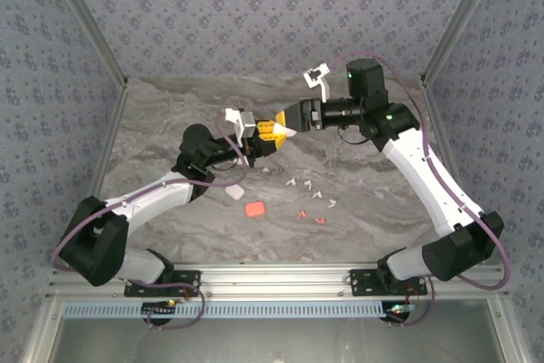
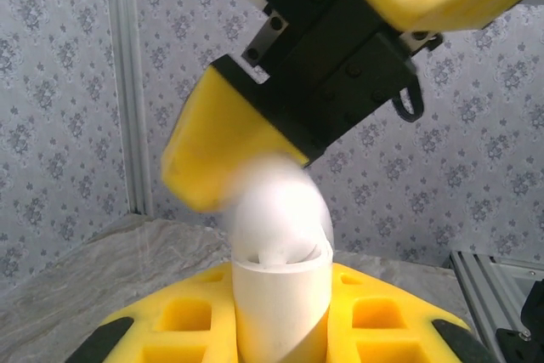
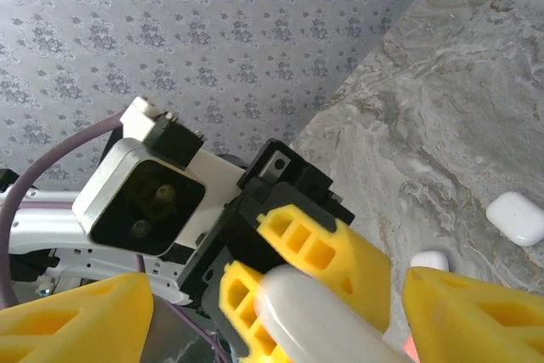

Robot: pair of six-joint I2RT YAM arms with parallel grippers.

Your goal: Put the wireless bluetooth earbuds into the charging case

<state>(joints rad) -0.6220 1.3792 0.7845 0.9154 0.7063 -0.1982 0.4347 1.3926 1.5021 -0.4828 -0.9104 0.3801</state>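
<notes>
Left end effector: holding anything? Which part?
White charging case, clamped by its lower body in the left end effector, lid end free. Right end effector open around the lid.

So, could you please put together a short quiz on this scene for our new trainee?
1. True or false: the left gripper is shut on a white charging case.
2. The earbud lying lowest in the top view is: A white, B red, C yellow.
3. Fill in: the right gripper stands ___, with one finger on either side of that case.

Key: 1 true; 2 B; 3 open.
</notes>
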